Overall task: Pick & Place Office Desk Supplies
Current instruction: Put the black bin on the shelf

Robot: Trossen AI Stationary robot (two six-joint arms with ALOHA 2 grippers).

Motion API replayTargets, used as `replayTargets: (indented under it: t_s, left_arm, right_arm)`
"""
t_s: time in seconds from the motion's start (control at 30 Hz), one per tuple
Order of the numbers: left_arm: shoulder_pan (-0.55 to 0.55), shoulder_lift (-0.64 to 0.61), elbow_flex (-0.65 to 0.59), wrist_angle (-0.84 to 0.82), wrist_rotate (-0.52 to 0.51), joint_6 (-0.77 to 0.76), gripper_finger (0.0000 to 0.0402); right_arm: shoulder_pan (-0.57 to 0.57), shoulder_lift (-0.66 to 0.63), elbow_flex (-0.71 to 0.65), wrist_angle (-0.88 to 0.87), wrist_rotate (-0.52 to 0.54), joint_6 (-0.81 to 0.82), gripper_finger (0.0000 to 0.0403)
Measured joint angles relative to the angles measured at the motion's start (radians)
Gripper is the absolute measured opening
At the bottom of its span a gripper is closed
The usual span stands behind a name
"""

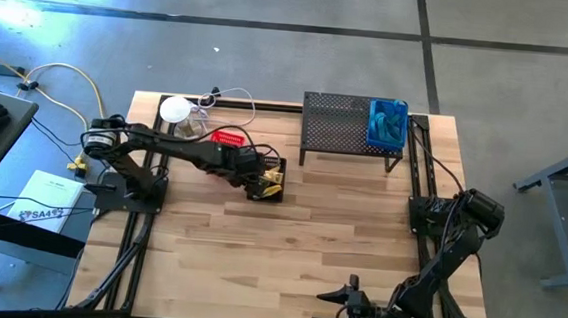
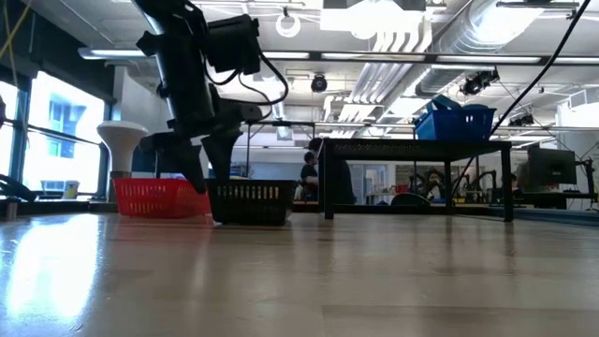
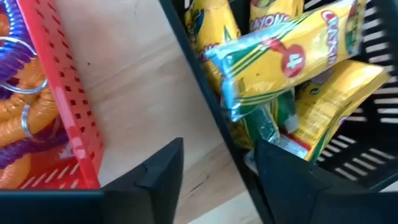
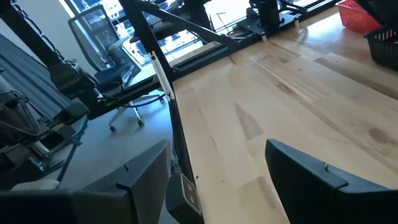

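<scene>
The pale wood-plank worktop point(image 1: 298, 240) carries a black wire-mesh shelf point(image 1: 351, 129) at its far edge, with a blue slotted bin point(image 1: 387, 124) on top. Nearer the left arm sit a black slotted plastic basket point(image 3: 348, 155) of glossy yellow crayon packs point(image 3: 292, 56) and a red perforated basket point(image 3: 62, 112) holding orange and purple coiled rings point(image 3: 25, 93). The left hand point(image 3: 214, 168) hangs over the black basket's rim, its dark fingers spread and grasping nothing, while the right hand point(image 4: 217, 180) waits released at the worktop's near edge.
</scene>
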Motion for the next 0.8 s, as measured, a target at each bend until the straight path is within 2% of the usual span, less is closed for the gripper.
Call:
replayTargets:
  t_s: [0.37,0.67,0.8]
  left_arm:
    - [-0.003,-0.001,0.0,0.022,0.007,0.027,0.0013]
    - [-0.04,-0.06,0.011,0.071,0.021,0.042,0.0009]
    - [-0.042,-0.112,0.014,0.079,0.073,0.025,0.0008]
  right_arm:
    - [0.0,0.0,0.0,0.0,0.0,-0.003,0.0251]
    - [0.0,-0.001,0.0,0.0,0.0,-0.002,0.0251]
    - [0.0,-0.001,0.0,0.0,-0.003,0.005,0.0251]
